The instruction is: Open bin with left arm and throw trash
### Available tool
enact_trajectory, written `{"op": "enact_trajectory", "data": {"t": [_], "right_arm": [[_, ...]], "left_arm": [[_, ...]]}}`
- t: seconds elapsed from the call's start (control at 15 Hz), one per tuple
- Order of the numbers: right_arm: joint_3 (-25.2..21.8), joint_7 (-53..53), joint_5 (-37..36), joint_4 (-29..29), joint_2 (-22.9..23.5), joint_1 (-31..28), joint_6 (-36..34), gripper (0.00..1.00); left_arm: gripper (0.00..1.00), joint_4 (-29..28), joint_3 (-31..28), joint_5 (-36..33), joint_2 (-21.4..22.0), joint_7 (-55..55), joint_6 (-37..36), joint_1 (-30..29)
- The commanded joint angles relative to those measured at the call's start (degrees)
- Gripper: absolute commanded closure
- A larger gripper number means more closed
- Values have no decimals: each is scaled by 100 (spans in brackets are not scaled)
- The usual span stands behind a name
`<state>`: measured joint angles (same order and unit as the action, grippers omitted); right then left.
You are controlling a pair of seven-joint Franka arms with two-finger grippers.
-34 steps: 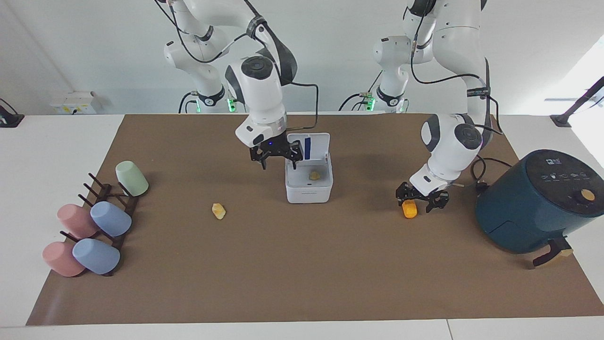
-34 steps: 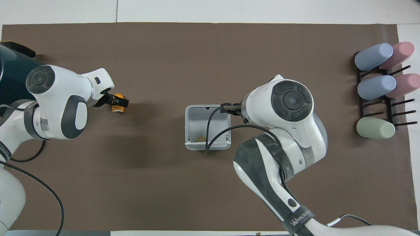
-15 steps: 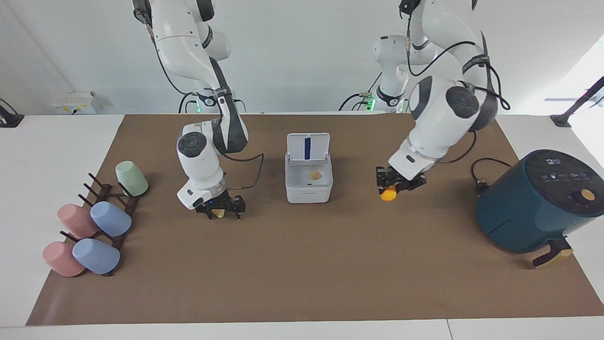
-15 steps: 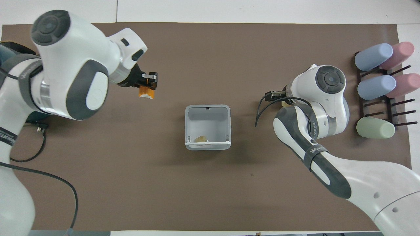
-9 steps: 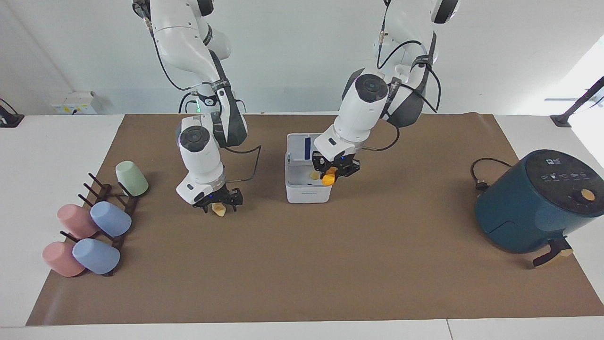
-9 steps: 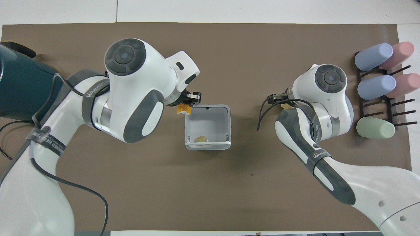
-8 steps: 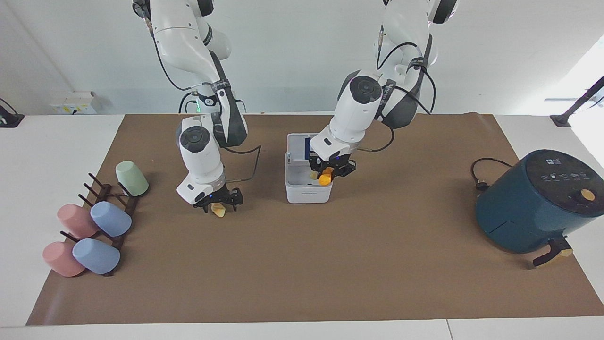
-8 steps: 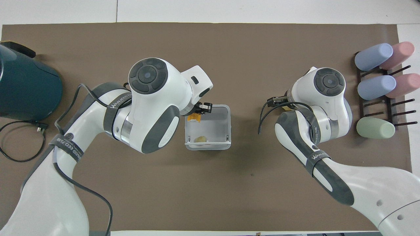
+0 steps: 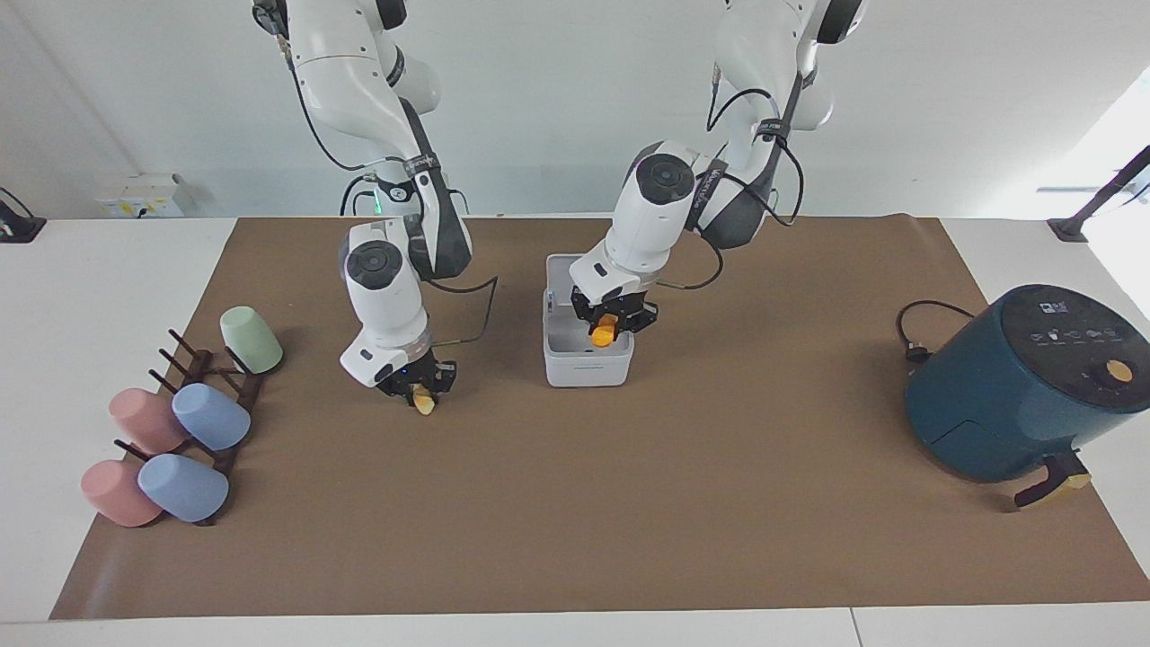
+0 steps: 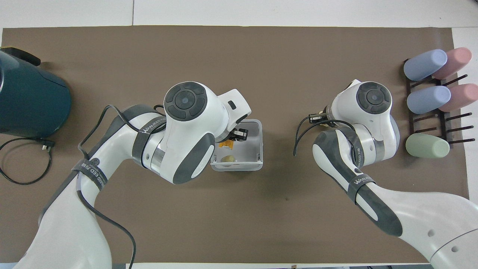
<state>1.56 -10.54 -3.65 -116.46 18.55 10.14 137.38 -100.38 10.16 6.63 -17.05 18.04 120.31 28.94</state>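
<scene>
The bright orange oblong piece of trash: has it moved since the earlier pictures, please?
Yes: the left gripper has carried the bright orange oblong piece from beside the dark teal air fryer to over the white bin.

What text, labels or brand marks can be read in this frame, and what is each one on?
"WANJEED FR3", partly legible: grey band on the left arm.
"WANJEED", the rest unclear: band on the right arm.
Air fryer: white icons on its top panel, too small to read.
Bin: faint mark on its front wall, too small to read.
Nothing else carries text.
</scene>
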Motion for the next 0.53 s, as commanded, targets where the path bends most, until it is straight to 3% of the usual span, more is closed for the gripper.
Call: {"op": "enact_trajectory", "data": {"t": [0.0,0.27,0.47], "right_arm": [[55,43,-93,-114,-316,-83,-36,100],[73,61,13,-61,-1159,-12,-808,100],[90,52,22,166,-1529,57,-1423,100]], "left_arm": [[0,-298,-102,120,237,7,159,130],[0,-219,-102,128,237,33,37,121],[0,148,-180,277,386,7,-541,-124]]}}
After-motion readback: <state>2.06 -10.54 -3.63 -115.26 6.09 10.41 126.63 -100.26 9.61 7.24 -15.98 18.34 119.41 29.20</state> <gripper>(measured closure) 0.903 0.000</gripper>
